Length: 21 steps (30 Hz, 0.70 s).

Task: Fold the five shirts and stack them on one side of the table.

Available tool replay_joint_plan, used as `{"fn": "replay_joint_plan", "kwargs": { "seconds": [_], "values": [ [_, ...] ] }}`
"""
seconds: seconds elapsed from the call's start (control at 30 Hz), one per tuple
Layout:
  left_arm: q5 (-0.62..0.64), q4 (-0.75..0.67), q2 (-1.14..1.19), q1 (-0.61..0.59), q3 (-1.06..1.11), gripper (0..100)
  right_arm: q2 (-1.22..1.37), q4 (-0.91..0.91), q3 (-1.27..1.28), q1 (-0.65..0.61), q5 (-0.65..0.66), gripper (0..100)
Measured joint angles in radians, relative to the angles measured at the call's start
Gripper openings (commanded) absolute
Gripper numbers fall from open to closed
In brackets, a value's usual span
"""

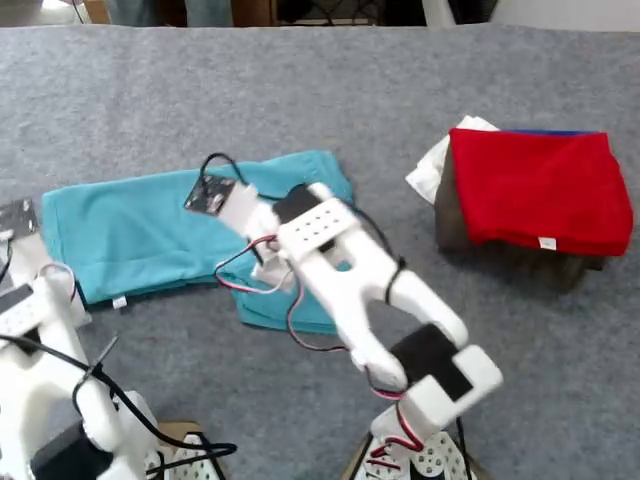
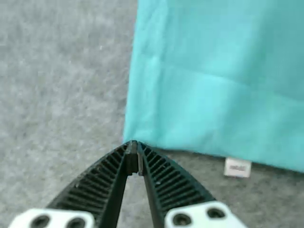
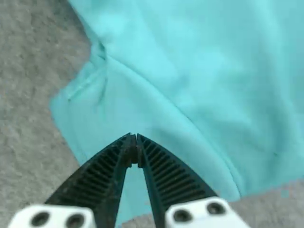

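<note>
A teal shirt [image 1: 150, 235] lies partly folded on the grey table, left of centre. My left gripper [image 2: 133, 153] is at the shirt's [image 2: 213, 80] near-left corner, jaws shut with the corner tip lying flat at their tips; in the high view this gripper [image 1: 72, 298] is at the left edge. My right gripper [image 3: 133, 148] is shut and moves above the flat cloth of the shirt [image 3: 190, 61] near its front edge, under the white arm [image 1: 340, 270]. At the right stands a stack of folded shirts with a red one [image 1: 540, 185] on top.
White [image 1: 432, 168], blue and brown layers show under the red shirt. A small white label [image 2: 237, 167] hangs at the teal shirt's hem. Bare grey table [image 1: 300, 90] stretches behind the shirt and between it and the stack. Both arm bases stand at the near edge.
</note>
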Motion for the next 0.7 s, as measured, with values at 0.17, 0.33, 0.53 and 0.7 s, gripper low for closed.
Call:
{"fn": "replay_joint_plan", "kwargs": {
  "seconds": [0.17,0.33,0.53,0.7],
  "values": [
    [0.002,-0.006,-0.032,-0.061,0.031,3,0.029,-0.015,0.006,-0.101,-0.025,1.5],
    [0.000,-0.029,-0.035,-0.069,0.043,3,0.043,-0.021,0.008,-0.163,-0.034,1.5],
    [0.000,-0.055,-0.041,-0.069,0.064,3,0.064,-0.040,0.011,-0.164,-0.035,1.5],
    [-0.002,-0.055,-0.041,-0.069,0.064,3,0.080,-0.044,0.011,-0.164,-0.035,1.5]
  ]
}}
